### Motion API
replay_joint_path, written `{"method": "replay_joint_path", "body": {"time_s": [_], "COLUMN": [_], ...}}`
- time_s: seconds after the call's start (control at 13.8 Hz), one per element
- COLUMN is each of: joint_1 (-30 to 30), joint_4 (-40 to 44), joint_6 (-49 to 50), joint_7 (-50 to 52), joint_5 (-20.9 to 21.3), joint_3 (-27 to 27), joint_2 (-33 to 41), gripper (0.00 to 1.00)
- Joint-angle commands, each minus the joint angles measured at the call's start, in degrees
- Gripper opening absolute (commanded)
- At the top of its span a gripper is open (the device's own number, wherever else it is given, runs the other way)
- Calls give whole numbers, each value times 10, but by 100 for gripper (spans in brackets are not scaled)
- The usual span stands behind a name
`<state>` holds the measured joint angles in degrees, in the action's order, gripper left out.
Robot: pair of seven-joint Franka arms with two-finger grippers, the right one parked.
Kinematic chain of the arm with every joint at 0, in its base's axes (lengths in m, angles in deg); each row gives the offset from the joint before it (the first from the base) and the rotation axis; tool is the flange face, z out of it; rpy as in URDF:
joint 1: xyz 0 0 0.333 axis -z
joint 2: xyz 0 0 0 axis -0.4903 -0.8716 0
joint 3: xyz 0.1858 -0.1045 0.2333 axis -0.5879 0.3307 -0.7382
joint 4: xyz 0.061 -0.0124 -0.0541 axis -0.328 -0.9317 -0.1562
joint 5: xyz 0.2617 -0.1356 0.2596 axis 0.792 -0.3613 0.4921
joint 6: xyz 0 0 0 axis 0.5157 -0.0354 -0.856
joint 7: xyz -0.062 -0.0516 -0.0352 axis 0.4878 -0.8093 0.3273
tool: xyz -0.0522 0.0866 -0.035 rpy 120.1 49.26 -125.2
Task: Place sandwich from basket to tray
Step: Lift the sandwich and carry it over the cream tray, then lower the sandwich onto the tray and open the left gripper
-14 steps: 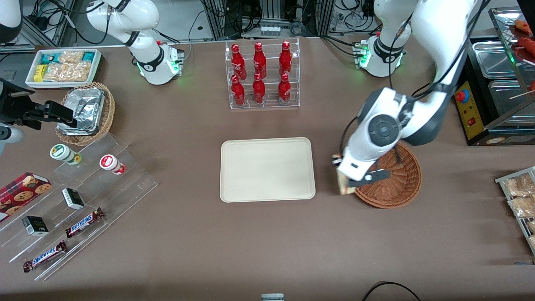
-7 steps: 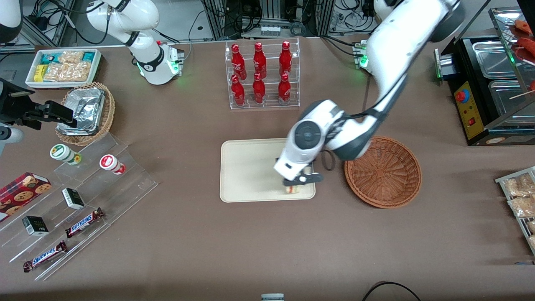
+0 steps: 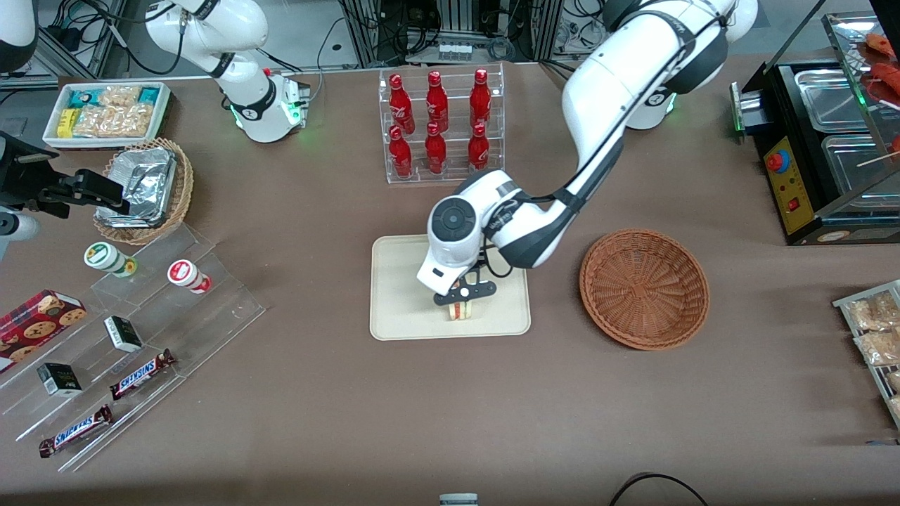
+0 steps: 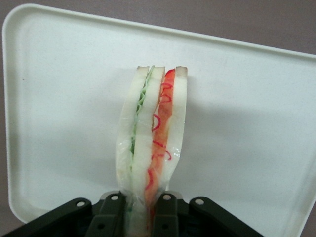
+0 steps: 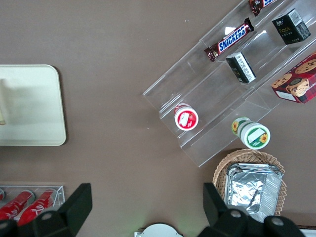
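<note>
Brown table (image 3: 316, 393), pincer (image 3: 463, 296) gripping sandwich (image 4: 150, 148) over tray (image 3: 401, 309)

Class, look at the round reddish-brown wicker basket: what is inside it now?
Nothing shows inside the basket, only bare weave. The gripper holds the sandwich over the tray.

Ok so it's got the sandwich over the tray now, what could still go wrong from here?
The gripper pinches only one end of the sandwich, which hangs upright on its thin edge over the tray. Released like this, it would probably topple flat. The clear wrap bulges at the fingers and might cling or slip on opening.
</note>
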<state>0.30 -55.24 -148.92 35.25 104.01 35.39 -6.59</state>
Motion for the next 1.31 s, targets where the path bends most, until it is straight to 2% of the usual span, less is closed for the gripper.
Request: {"method": "replay_joint_path", "body": {"time_s": [0.0, 0.51, 0.58, 0.65, 0.73, 1.02, 1.24], "joint_1": [19, 27, 25, 23, 22, 15, 12], "joint_4": [34, 29, 29, 30, 31, 35, 36], "joint_6": [18, 22, 20, 20, 19, 24, 44], "joint_7": [21, 28, 27, 23, 21, 21, 21], "joint_5": [5, -6, -8, -17, -23, -26, -26], "joint_3": [-9, -7, -7, -7, -8, -7, -7], "joint_2": [-19, -23, -25, -27, -26, -13, 29], "gripper": [0, 0, 9, 65, 100, 100, 100]}}
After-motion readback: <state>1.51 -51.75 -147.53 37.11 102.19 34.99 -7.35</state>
